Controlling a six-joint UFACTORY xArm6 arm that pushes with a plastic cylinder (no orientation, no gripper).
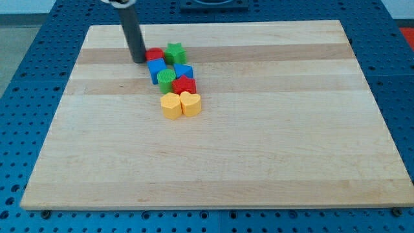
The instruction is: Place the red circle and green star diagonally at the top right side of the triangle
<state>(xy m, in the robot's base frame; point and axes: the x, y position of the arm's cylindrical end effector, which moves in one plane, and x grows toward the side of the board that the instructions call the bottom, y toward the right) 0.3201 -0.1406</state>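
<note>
My tip [138, 59] rests on the wooden board, touching the left side of the red circle [155, 55]. The green star [174, 53] sits right of the red circle, touching it. Below them lies a blue triangle [183, 70] and a blue block [156, 68]. A green round block [166, 79] and a red star-like block [185, 85] sit under those. A yellow hexagon [171, 105] and a yellow heart [191, 103] are at the cluster's bottom. All blocks are packed close together.
The wooden board [259, 142] lies on a blue perforated table [26, 77]. The board's edges run near the view's left, right and bottom.
</note>
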